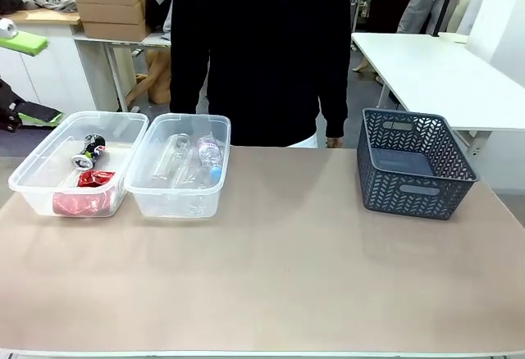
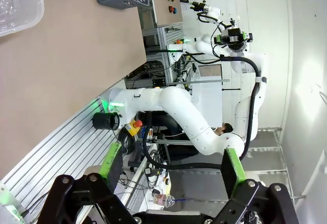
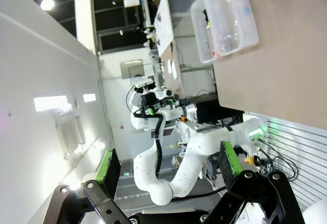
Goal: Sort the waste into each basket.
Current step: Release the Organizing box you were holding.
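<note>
Front view: two clear tubs side by side at the table's (image 1: 271,277) far left, touching or nearly so. In the left tub (image 1: 33,170), a black-and-silver can (image 1: 89,151) toward the far end and crushed red cans (image 1: 84,195) at the near end. In the right tub (image 1: 220,150), clear bottles lying lengthwise, one (image 1: 210,156) with a pink label and blue cap, another (image 1: 171,156) plain beside it. Well apart at far right, a dark grey lattice basket (image 1: 414,162). Behind the table's far edge, a person in black (image 1: 262,47), one hand (image 1: 333,141) hanging by the table edge.

Left wrist view: left gripper (image 2: 171,170) raised off the table, jaws wide apart, nothing between the green pads (image 2: 231,166). Past them, the other white arm (image 2: 189,116) at its mount. Table surface at upper left, with a corner of a tub (image 2: 20,4) at the top left and the grey basket at the top.

Right wrist view: right gripper (image 3: 168,165) likewise lifted clear, jaws spread wide, pads (image 3: 230,163) holding nothing. Far beyond, at upper right, both tubs on the table, the nearer one (image 3: 232,14) with bottles inside. Other white arm (image 3: 173,173) between the fingers, farther off.
</note>
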Robot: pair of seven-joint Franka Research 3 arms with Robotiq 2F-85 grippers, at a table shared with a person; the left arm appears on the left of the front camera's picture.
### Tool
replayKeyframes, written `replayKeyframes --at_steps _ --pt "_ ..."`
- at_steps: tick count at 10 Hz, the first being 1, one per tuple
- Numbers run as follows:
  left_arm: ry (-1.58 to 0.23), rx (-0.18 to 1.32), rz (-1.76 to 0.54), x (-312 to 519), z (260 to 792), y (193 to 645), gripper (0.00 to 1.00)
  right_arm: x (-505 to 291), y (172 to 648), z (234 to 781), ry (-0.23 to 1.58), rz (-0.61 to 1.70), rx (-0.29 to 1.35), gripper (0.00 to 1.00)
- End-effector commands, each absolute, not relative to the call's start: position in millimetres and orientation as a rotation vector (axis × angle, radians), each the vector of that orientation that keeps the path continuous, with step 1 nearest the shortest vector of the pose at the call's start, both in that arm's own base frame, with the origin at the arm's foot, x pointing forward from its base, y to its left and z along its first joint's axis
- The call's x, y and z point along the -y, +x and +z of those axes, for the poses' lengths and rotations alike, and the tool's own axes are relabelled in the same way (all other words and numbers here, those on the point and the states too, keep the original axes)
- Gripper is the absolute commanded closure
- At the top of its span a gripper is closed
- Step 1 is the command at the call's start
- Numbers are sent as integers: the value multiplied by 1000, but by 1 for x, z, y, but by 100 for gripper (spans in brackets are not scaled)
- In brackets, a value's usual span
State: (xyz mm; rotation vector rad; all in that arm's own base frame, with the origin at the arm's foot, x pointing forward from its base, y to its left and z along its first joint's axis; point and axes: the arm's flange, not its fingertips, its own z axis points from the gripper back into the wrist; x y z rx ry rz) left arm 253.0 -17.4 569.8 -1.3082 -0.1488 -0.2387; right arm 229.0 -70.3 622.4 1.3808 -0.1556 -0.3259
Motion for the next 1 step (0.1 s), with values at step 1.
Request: replayKeyframes --at_steps 1 --pt "-1330 164 -259 19 571 255 0 70 231 628 1404 -315 163 0"
